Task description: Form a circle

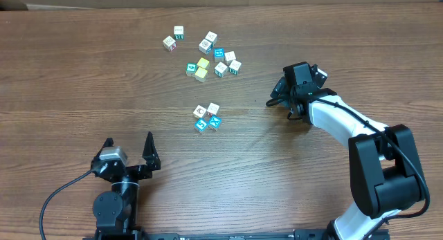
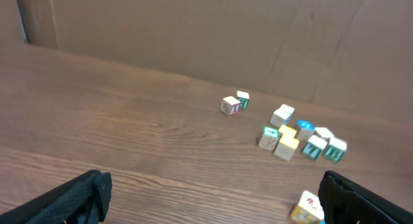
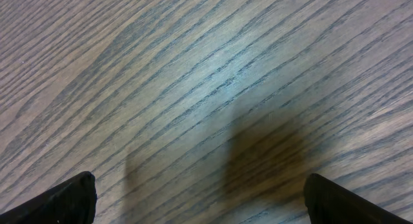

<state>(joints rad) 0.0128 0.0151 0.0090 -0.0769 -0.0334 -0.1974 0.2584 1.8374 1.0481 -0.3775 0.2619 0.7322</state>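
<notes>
From overhead, we see a brown table [image 1: 83,74] with streaky wood grain. The group of four cubes [image 1: 207,117], white and cyan, sits tight together near the table's middle and forms no ring. It lies nearer the arms' side than the loose scatter of cubes [image 1: 208,52] in white, cyan and yellow. The left gripper [image 1: 128,144] points up the table from the near edge, spread wide and empty. The right gripper [image 1: 280,91] reaches out on a bent white arm, to the right of the cubes.

From the left wrist, we see its black fingers [image 2: 71,201] far apart. The scatter lies ahead to the right, and its printed faces are too small to read.

From the right wrist, its dark fingertips [image 3: 58,201] stand wide over bare grain and a soft shadow.
</notes>
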